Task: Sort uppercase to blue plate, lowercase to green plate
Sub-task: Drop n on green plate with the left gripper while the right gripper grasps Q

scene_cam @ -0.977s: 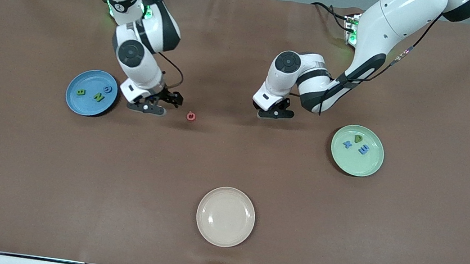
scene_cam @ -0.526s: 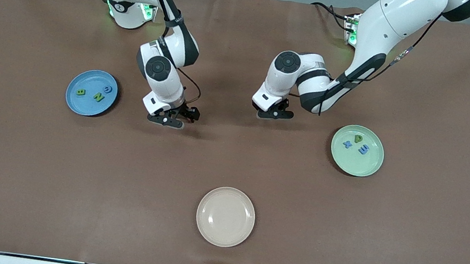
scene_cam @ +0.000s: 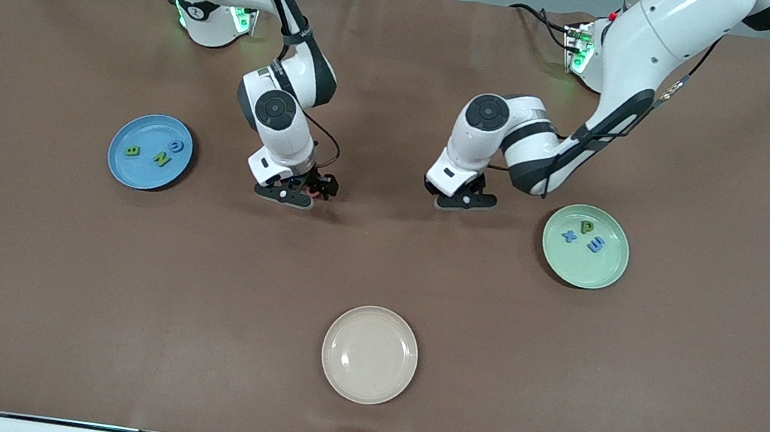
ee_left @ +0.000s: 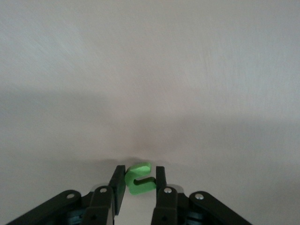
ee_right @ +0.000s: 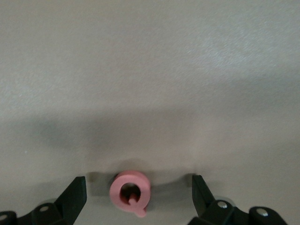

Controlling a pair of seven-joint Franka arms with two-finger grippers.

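Foam letters like these look feather-light and a bit squashy, so a gentle pinch across the flat sides should do. At mid-counter the right claw point(ee_right: 138, 199) sits low with jaws spread wide around the pink Q point(ee_right: 130, 192), not yet gripping; the ring's outer edges seem the best hold. The left claw point(ee_left: 137, 185) is clamped on the green s point(ee_left: 138, 178), near the green plate point(scene_cam: 614, 276), which has p, x and m. The blue plate point(scene_cam: 122, 169) at the right arm's end carries B, N and G.
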